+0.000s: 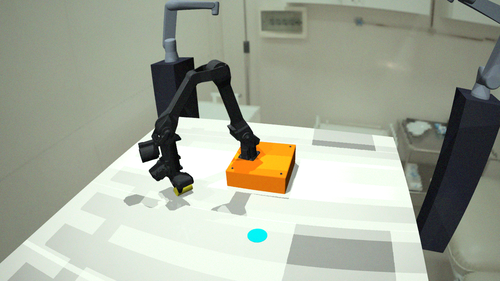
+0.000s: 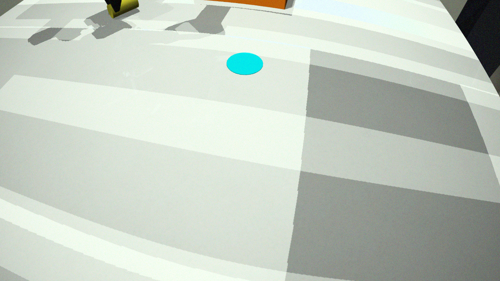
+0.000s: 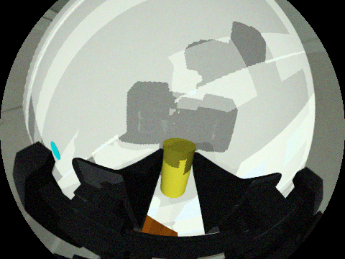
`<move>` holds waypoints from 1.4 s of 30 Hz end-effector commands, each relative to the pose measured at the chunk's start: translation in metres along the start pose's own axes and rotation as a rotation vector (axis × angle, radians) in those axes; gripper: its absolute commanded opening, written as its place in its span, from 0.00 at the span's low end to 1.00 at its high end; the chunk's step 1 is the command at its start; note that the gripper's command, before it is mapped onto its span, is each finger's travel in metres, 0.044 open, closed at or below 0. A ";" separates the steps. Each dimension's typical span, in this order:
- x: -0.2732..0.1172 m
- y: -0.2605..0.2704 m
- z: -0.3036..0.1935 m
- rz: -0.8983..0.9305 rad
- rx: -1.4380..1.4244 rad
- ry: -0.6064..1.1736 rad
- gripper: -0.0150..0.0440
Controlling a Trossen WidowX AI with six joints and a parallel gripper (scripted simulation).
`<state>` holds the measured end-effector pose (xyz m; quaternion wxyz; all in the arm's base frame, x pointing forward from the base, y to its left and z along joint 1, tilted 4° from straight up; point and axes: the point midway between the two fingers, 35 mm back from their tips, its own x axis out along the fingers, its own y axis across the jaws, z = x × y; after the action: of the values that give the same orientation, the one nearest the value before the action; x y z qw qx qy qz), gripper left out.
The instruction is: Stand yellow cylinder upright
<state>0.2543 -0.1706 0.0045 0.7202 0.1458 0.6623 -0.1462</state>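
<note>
The yellow tall cylinder (image 1: 187, 189) (image 2: 129, 6) (image 3: 174, 180) lies on its side on the table, left of the orange base. My gripper (image 1: 181, 189) (image 2: 117, 7) (image 3: 178, 154) points down and is shut on it, with one finger on each side of the cylinder near one end. In the top view the gripper hides part of the cylinder. The cyan circle (image 1: 257, 235) (image 2: 244, 63) (image 3: 55, 150) lies flat on the table, to the right of the cylinder and nearer the camera in the top and exterior views. Nothing stands on it.
The orange base block (image 1: 256, 180) (image 2: 258, 2) (image 3: 158, 227) carries my arm and stands right of the gripper in the top view. A dark pedestal (image 1: 162, 85) with a grey arm stands behind on the left; another dark pedestal (image 1: 458, 167) stands beyond the table's right edge.
</note>
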 end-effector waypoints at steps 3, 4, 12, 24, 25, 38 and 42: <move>-0.017 -0.001 0.004 -0.004 0.001 -0.008 0.43; -0.020 -0.001 0.004 -0.004 0.001 -0.008 0.43; -0.044 -0.001 0.006 -0.004 0.001 -0.008 0.43; -0.082 -0.001 0.004 -0.004 0.001 -0.008 0.43; -0.085 -0.001 0.004 -0.004 0.001 -0.008 0.43; -0.106 0.009 0.003 -0.004 -0.049 -0.007 0.43; -0.106 0.020 0.007 -0.003 -0.107 -0.006 0.43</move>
<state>0.2561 -0.1578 0.1107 0.7282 0.1192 0.6635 -0.1233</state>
